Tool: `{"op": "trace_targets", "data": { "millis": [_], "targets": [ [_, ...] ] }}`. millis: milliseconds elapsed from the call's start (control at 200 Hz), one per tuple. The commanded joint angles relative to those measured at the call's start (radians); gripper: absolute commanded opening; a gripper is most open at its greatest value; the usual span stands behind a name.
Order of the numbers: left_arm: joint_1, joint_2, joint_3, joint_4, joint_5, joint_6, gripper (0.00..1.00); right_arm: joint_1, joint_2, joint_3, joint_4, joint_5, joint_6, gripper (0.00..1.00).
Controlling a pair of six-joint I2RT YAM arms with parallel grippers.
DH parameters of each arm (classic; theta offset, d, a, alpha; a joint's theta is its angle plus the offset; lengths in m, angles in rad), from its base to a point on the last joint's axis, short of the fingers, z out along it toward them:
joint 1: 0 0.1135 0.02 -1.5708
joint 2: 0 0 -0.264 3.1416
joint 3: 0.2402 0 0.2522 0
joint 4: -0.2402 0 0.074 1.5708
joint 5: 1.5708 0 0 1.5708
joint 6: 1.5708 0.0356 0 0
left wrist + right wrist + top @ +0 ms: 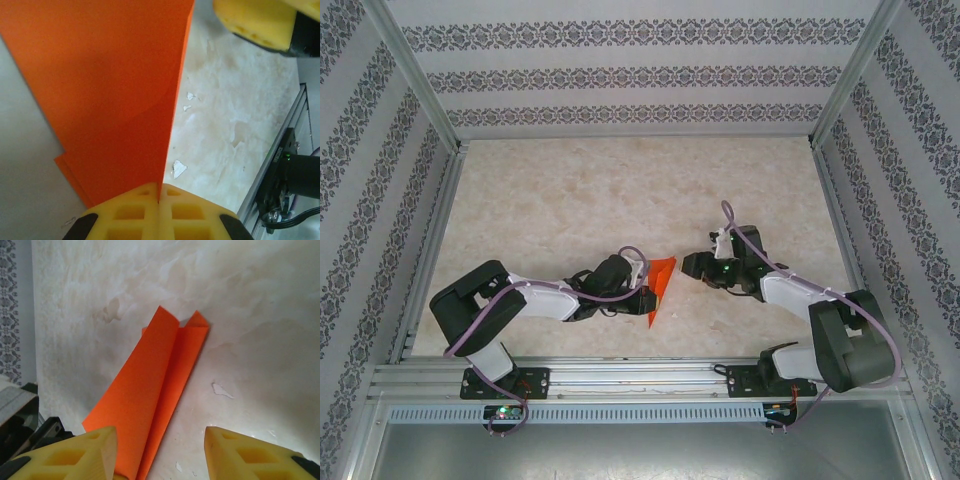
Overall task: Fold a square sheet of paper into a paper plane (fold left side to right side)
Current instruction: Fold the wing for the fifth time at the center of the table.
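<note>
The orange sheet of paper [661,287] lies between the two grippers near the table's front, folded into a long narrow shape with a centre crease. My left gripper [638,283] is at its left side, with its yellow fingers [130,215] shut on the paper's [110,90] near edge, which stands upright from the jaws. My right gripper [688,266] is just right of the paper, with its jaws wide apart. In the right wrist view the paper [155,385] runs away from the left fingertip [95,450], two raised flaps at its far end. The right gripper [157,452] holds nothing.
The marbled tabletop [620,200] has small white chips [220,390] beside the paper. An aluminium rail [620,375] runs along the near edge, and patterned walls [380,150] close the sides and back. The right arm's yellow finger [260,22] shows in the left wrist view.
</note>
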Motion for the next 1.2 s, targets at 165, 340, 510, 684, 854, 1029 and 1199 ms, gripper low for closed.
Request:
{"op": "trace_targets", "data": {
  "millis": [165,340,510,684,854,1029,1199],
  "targets": [
    [0.026,0.026,-0.056,0.252,0.047,-0.112,0.0,0.076,-0.036,-0.056,0.128,0.115,0.073,0.51],
    [0.03,0.049,-0.072,0.306,0.056,-0.13,0.0,0.115,-0.004,-0.08,0.202,0.133,0.11,0.51],
    [0.034,0.08,-0.081,0.36,0.066,-0.157,0.0,0.152,0.043,-0.073,0.258,0.136,0.138,0.51],
    [0.037,0.101,-0.096,0.412,0.066,-0.182,0.0,0.183,0.078,-0.06,0.265,0.169,0.157,0.49],
    [0.039,0.106,-0.101,0.428,0.067,-0.188,0.0,0.203,0.105,-0.056,0.282,0.184,0.172,0.47],
    [0.04,0.121,-0.109,0.46,0.066,-0.203,0.0,0.22,0.129,-0.05,0.304,0.193,0.188,0.46],
    [0.04,0.127,-0.114,0.476,0.065,-0.213,0.0,0.227,0.137,-0.043,0.304,0.196,0.191,0.46]
  ]
}}
